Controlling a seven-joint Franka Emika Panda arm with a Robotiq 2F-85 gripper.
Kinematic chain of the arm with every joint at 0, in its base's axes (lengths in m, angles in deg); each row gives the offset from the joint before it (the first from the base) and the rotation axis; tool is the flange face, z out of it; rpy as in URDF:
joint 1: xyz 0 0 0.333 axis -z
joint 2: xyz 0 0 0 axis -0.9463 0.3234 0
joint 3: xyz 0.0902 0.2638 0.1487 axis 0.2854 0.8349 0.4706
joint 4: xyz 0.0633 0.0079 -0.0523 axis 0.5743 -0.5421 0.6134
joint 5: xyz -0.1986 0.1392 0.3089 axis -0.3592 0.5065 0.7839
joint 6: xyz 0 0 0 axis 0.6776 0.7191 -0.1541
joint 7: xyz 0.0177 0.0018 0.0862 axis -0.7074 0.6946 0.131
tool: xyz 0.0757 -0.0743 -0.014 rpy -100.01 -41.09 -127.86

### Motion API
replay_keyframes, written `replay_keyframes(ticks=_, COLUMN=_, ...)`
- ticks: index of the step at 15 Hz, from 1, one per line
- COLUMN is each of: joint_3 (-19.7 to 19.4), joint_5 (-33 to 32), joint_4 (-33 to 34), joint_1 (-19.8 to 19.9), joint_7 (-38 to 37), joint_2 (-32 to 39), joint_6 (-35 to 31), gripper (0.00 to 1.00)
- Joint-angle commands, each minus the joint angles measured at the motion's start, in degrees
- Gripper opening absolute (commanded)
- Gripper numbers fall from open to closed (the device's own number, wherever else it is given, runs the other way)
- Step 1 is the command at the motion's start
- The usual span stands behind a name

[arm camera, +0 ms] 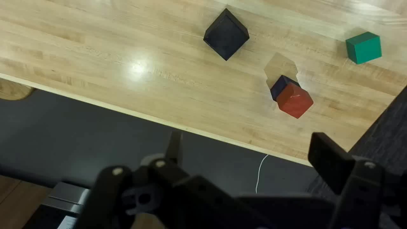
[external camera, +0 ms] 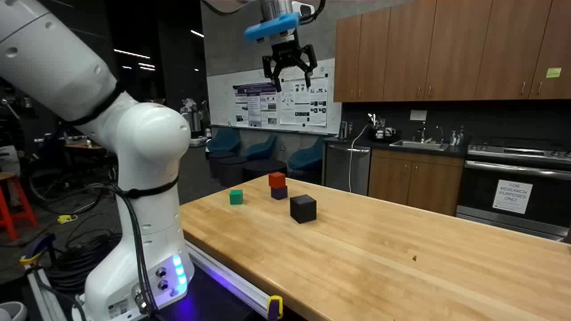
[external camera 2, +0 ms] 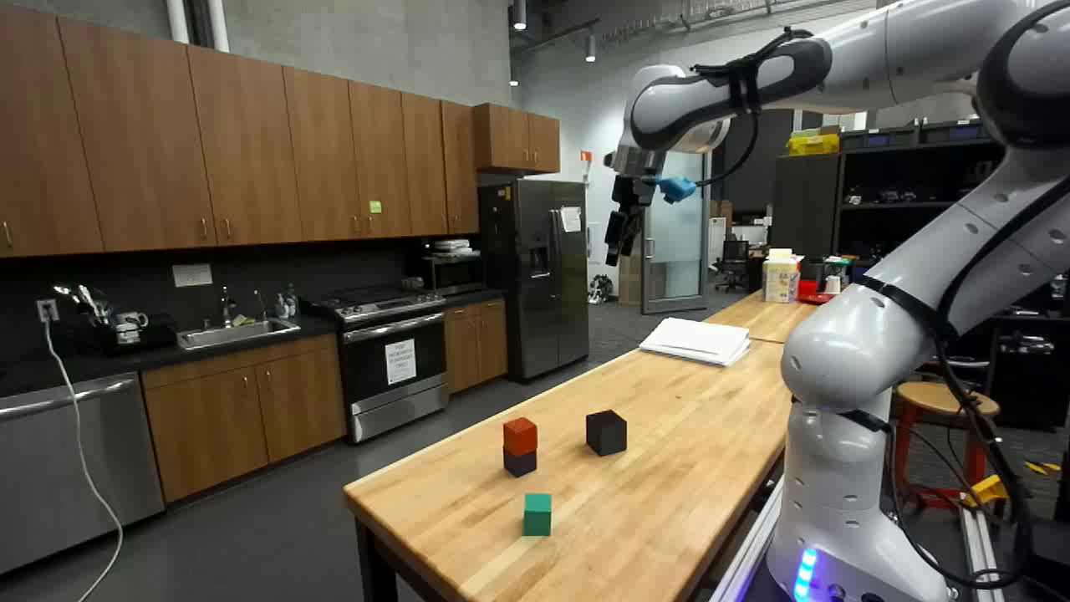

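Wrist view | end effector (arm camera: 246, 143) wide, empty, higher than the desk (arm camera: 95, 60) | red block (arm camera: 295, 101) there atop dark purple block (arm camera: 280, 86), black block (arm camera: 226, 37) and green block (arm camera: 367, 51) nearby | looks pre-grasp from here; any grasp calls for descending

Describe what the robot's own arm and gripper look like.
The arm is glossy white with rounded joints and small round marks along its links. Black straps hold dark cables against it, and its base shows a column of glowing blue-white lights. A bright blue piece sits above the gripper, which is black with two angular, jointed fingers.
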Motion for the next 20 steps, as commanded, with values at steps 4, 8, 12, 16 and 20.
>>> replay_keyframes(ticks=4, joint_3=0.0, joint_5=0.1, joint_4=-0.3, joint_1=-0.5, joint_7=0.6, joint_2=-0.1, joint_6=-0.1, gripper=1.0)
replay_keyframes(ticks=8, joint_3=-0.6, joint_5=1.0, joint_4=-1.0, joint_1=-2.0, joint_7=3.3, joint_2=-0.7, joint_6=0.4, gripper=1.0)
replay_keyframes(ticks=12, joint_3=-0.3, joint_5=0.6, joint_4=-1.1, joint_1=-2.1, joint_7=3.4, joint_2=-1.1, joint_6=0.5, gripper=1.0)
replay_keyframes(ticks=16, joint_3=0.0, joint_5=0.0, joint_4=0.0, joint_1=0.0, joint_7=0.0, joint_2=0.0, joint_6=0.1, gripper=1.0)
replay_keyframes(ticks=20, joint_3=0.1, joint_5=0.0, joint_4=-0.1, joint_1=-0.3, joint_7=0.0, joint_2=0.1, joint_6=0.1, gripper=1.0)
